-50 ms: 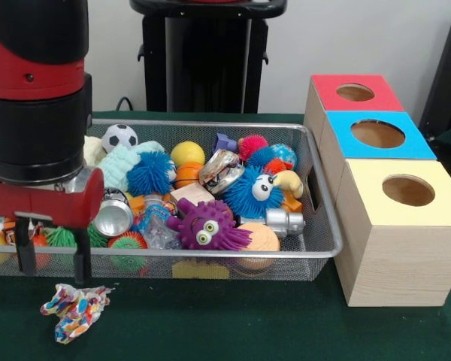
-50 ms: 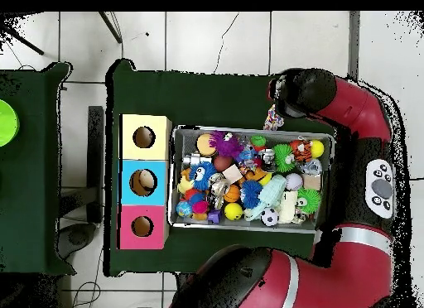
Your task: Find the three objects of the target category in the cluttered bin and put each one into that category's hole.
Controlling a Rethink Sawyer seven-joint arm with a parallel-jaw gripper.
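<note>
Bin [image 1: 316, 248] of mixed toys, three holed boxes [image 1: 395, 226] (red, blue, yellow), jaws [image 1: 51, 267] apart over one crumpled wrapper [image 1: 74, 310].

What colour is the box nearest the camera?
Yellow top, wood-grain sides; front view shows it best.

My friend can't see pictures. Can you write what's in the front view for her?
A red and black robot arm's gripper hangs open just above a crumpled colourful wrapper on the green table, outside a wire bin crammed with toys. Three wooden boxes with red, blue and yellow holed tops stand beside it.
</note>
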